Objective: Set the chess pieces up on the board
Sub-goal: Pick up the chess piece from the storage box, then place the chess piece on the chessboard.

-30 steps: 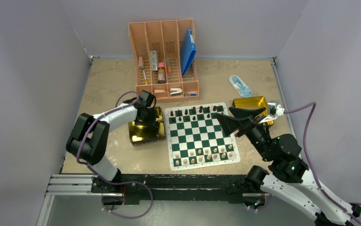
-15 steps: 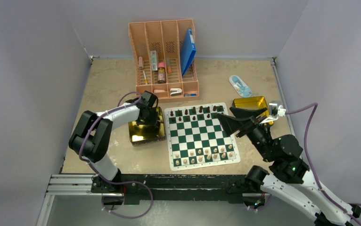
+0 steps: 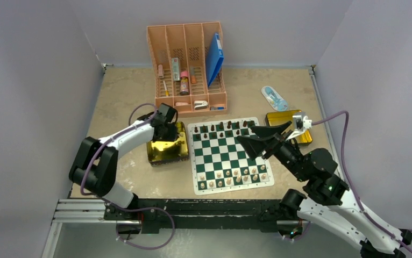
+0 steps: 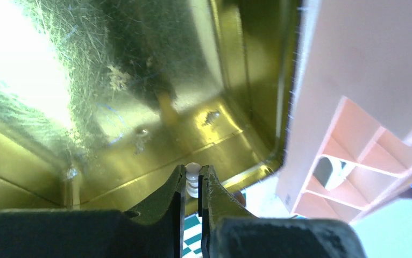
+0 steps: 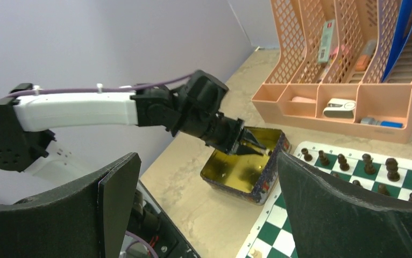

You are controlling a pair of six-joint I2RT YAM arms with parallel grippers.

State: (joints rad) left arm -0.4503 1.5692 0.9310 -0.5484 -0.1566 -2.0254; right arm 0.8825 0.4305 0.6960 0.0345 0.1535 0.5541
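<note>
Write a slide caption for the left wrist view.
Left gripper, jaws shut on a pale chess piece, at the open gold tin; pink organiser at frame right.

Top cam evenly lit, harsh glare in tin (image 4: 112,115), fingers (image 4: 163,207) prob. blurred

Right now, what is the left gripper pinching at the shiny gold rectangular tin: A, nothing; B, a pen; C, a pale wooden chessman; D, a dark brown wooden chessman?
C: the left wrist view shows the left gripper closed on a small pale wooden chessman over the shiny gold rectangular tin.
</note>
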